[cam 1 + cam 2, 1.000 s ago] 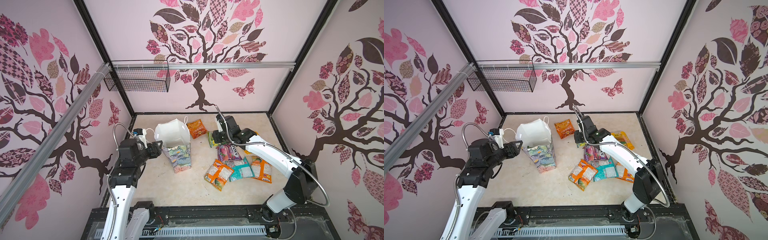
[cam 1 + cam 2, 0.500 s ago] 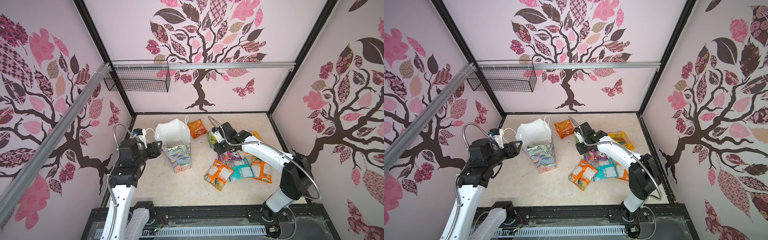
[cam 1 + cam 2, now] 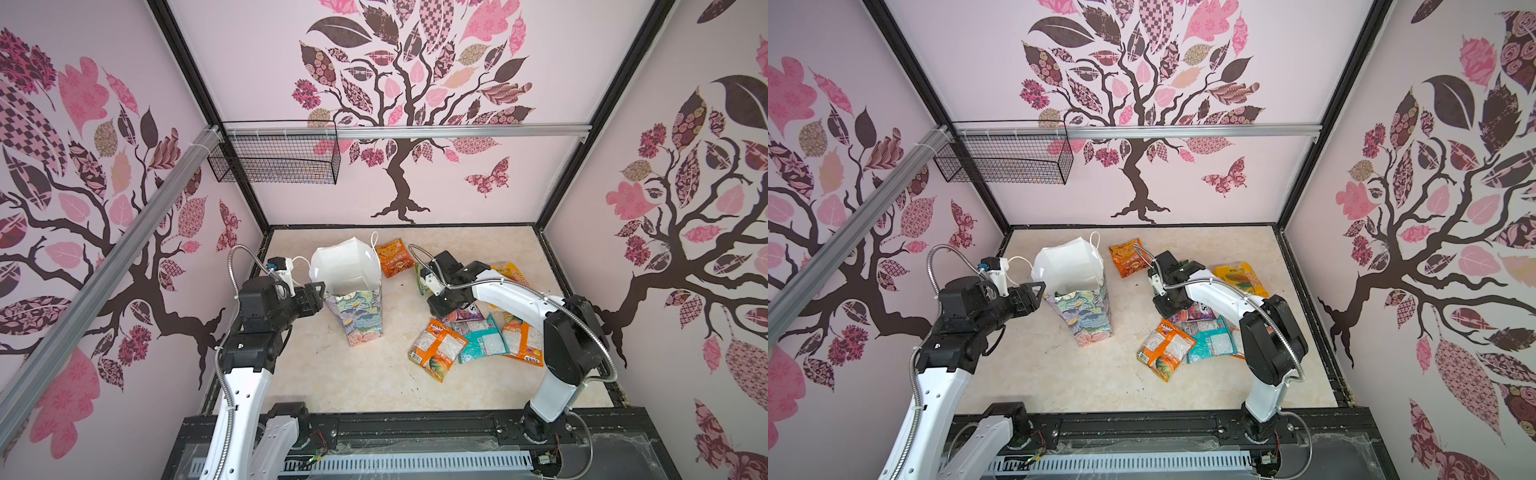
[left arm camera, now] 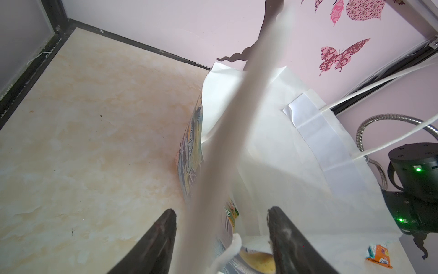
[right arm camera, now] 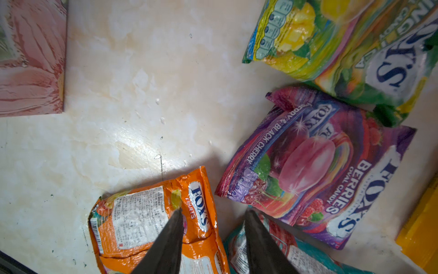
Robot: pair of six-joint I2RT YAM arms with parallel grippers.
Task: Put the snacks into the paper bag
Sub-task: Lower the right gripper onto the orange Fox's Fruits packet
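Because the paper bag (image 3: 353, 307) needs its mouth wide for packets dropped from above, it stands upright on the table (image 3: 332, 386) in both top views, left of centre. The left gripper (image 3: 318, 291) sits at its rim with jaws apart, apparently to steady the bag rather than carry it. Most of the snacks (image 3: 478, 336) lie in an overlapping cluster on the right, well apart from the bag, while one orange packet (image 3: 395, 258) lies alone just behind it. The right gripper (image 3: 446, 305) hangs low over the cluster's near edge, by the purple packet (image 3: 467, 312). From the left wrist, the fingers (image 4: 166, 227) seem to straddle the bag's near wall without pinching it. A blurred pale strip (image 4: 225, 142) crosses between them, and at least one packet (image 4: 256, 258) shows low inside the white interior. From the right wrist, the jaws stand apart with nothing between them, poised where the orange Fox's packet (image 5: 142, 225) meets the teal packet (image 5: 296, 256). I judge either to be the next pick, though a crinkly edge could slip.
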